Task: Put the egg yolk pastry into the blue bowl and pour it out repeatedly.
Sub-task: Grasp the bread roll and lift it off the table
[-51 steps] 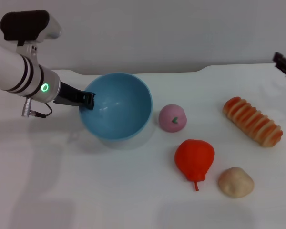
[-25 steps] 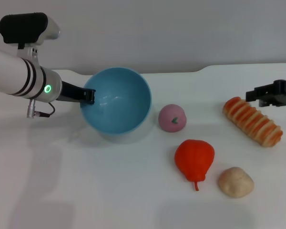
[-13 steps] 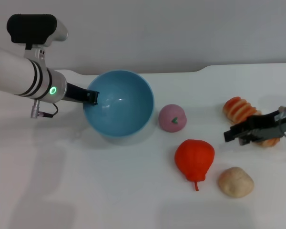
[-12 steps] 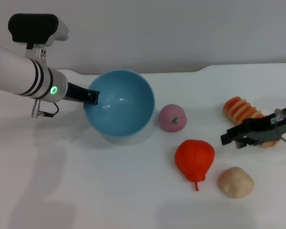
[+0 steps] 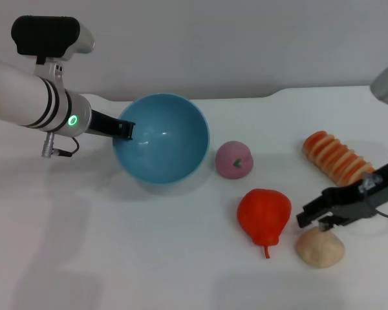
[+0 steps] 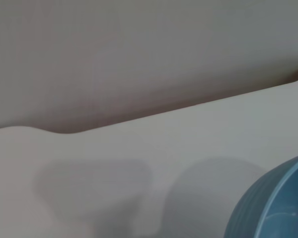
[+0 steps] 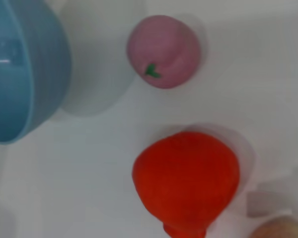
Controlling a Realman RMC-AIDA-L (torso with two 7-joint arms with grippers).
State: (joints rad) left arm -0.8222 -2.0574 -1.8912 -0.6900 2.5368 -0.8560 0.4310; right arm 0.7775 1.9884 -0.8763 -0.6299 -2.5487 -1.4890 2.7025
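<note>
Egg yolk pastry (image 5: 319, 247) was seen lower right on the table (image 5: 149, 258). Right tool (image 5: 312, 216) was held apart just above it. Left tool (image 5: 123, 129) was clamped on blue bowl (image 5: 160, 139) rim, left of center.

Head view: looks forward and down from above onto the whole table (image 5: 149, 258), wall behind.
Left wrist view: sits close beside the bowl (image 6: 273, 203), facing across the table edge toward the wall; only the bowl's side shows.
Right wrist view: looks straight down, near, with the bowl (image 7: 20, 74) at one edge.
Shared: all three views show the bowl (image 5: 160, 139); head and right wrist views also share the table beside it.
</note>
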